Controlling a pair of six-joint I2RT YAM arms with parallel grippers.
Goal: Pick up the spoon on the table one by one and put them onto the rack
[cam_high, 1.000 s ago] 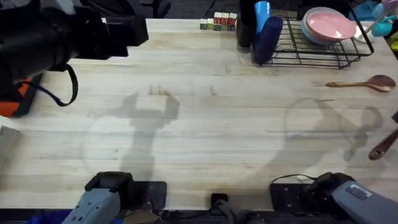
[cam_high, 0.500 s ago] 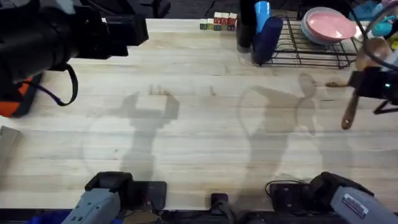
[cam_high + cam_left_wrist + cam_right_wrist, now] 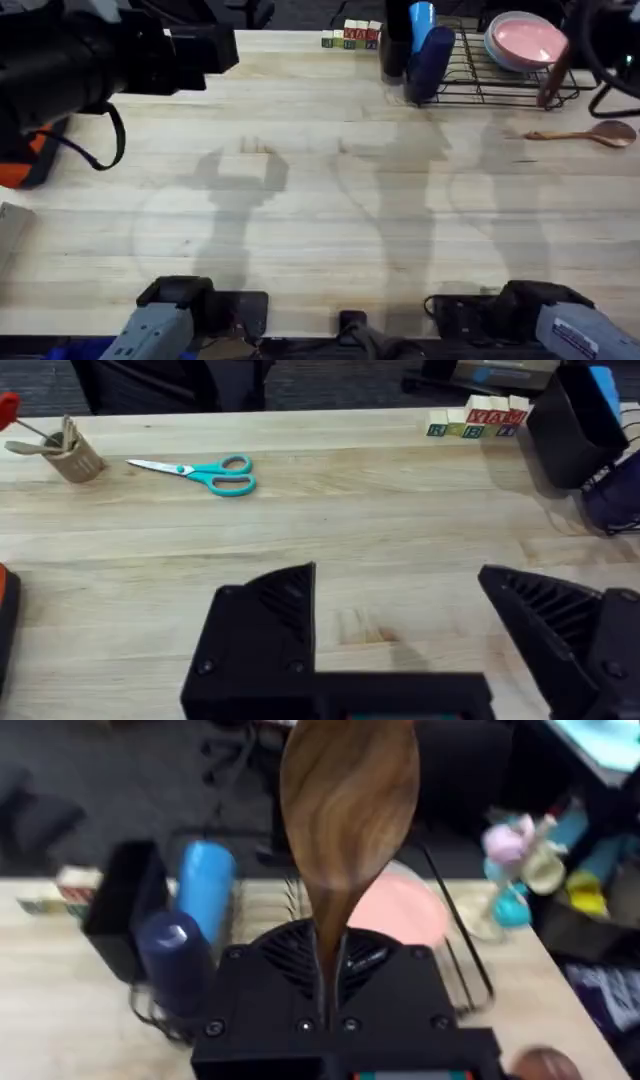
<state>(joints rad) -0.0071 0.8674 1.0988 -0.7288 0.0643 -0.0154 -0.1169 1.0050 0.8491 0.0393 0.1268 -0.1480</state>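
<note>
My right gripper [image 3: 335, 975] is shut on a brown wooden spoon [image 3: 345, 805], whose oval bowl sticks out ahead of the fingers. From overhead its handle [image 3: 552, 82] hangs over the right end of the black wire rack [image 3: 500, 88] at the table's far right. In the right wrist view the rack [image 3: 462, 970] lies below the held spoon. Another wooden spoon [image 3: 592, 133] lies on the table [image 3: 330, 210] just in front of the rack. My left gripper [image 3: 400, 635] is open above bare tabletop, and that arm [image 3: 100, 55] looms dark at the far left.
The rack holds a pink plate [image 3: 526, 40], a blue cup [image 3: 421, 18] and a dark blue bottle [image 3: 430, 58]. Letter blocks [image 3: 350, 36] sit at the back edge. Teal scissors [image 3: 200, 472] and a utensil cup [image 3: 70, 452] lie at the far left.
The right arm lifted a spoon from the table's right edge and carried it back over the rack. The other spoon and the left arm have not moved.
</note>
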